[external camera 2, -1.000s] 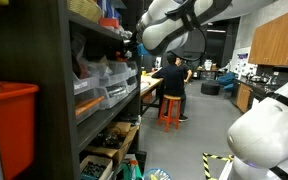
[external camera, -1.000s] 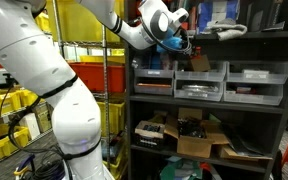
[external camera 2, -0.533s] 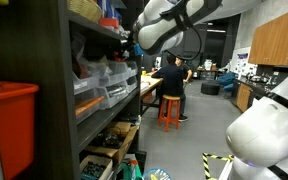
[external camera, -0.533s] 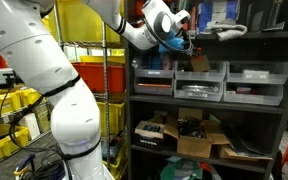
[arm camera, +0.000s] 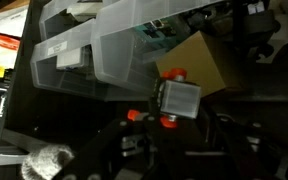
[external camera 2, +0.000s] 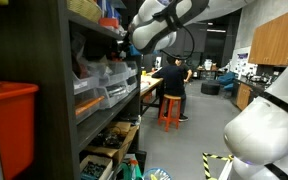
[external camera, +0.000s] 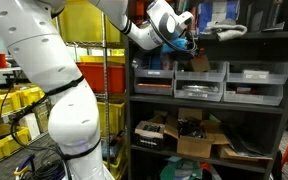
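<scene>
Tool (external camera: 183, 43) at bin shelf (external camera: 246, 36), jaws part-open — pale block with orange ends (arm camera: 178, 100) just ahead. Probably light, rigid, slick plastic; grip its flat sides.

I have the arm (external camera: 39, 55) standing tall, bent sharply at the elbow and stretched out level in both exterior views. The wrist (external camera: 162, 20) tips slightly downward. The gripper (external camera: 187, 42) has its jaws part-open; fingertips too small to make out

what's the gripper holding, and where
Apparently a small grey square block with orange knobs, its near edge in the part-open gripper; contact too dark to confirm.
</scene>
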`<state>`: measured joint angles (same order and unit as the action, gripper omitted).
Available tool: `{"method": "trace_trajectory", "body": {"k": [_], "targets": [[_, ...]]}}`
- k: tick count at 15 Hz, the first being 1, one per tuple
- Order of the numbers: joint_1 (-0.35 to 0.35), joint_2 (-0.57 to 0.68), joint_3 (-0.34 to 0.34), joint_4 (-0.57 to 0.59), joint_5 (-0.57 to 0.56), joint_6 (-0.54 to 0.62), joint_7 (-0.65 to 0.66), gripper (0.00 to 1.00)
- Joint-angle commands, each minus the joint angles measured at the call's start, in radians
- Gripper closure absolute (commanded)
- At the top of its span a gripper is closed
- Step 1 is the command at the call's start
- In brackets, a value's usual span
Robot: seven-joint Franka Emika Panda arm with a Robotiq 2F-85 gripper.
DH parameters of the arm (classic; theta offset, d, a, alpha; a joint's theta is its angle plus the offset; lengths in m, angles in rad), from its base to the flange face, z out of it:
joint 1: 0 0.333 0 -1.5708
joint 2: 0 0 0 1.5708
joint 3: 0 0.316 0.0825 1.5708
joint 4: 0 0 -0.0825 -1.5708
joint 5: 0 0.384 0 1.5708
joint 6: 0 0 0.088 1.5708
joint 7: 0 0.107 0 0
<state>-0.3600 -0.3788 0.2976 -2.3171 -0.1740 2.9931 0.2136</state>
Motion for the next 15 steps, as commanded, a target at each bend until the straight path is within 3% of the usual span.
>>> {"method": "trace_trajectory", "body": {"k": [1,9,10,11,15], "targets": [[-0.038,0.041,0.030,0.061,-0.021,-0.018,0.019,0.86],[-0.097,0.095,0.084,0.108,-0.049,-0.041,0.026,0.86],[-0.101,0.100,0.088,0.114,-0.051,-0.044,0.025,0.81],[-0.102,0.104,0.090,0.118,-0.052,-0.046,0.024,0.86],[-0.112,0.112,0.103,0.131,-0.058,-0.075,0.026,0.86]]}}
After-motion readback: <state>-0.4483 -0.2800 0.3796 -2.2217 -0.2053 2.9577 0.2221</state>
